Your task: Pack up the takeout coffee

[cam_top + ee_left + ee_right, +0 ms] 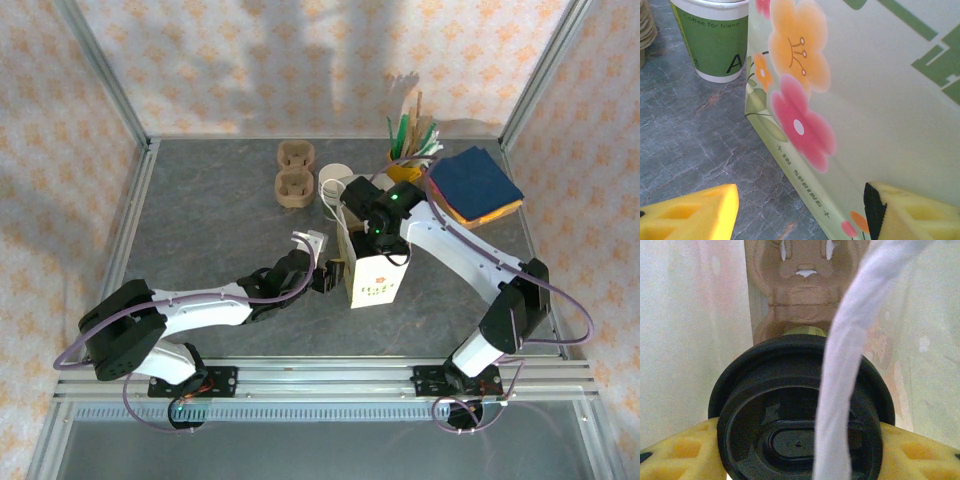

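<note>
Top external camera: fixed high behind the near edge, facing down and forward over the whole grey marbled table (200, 230). Left wrist camera: well above the tabletop, facing the pale green flower-printed paper bag (880, 100) side-on at close range (the same bag (375, 275) stands mid-table in the top view). Right wrist camera: looks down inside the bag, very close above the black round plastic lid (800, 430) of the takeout coffee cup.

Both my arms, the left arm (200, 312) and right arm (455, 250), wear glossy white shells over black joint housings, with thin lilac cables (586, 320) looping alongside. A small green light (395, 196) glows on the right wrist. The fingers (695, 215) are yellow plastic with recessed cells.
</note>
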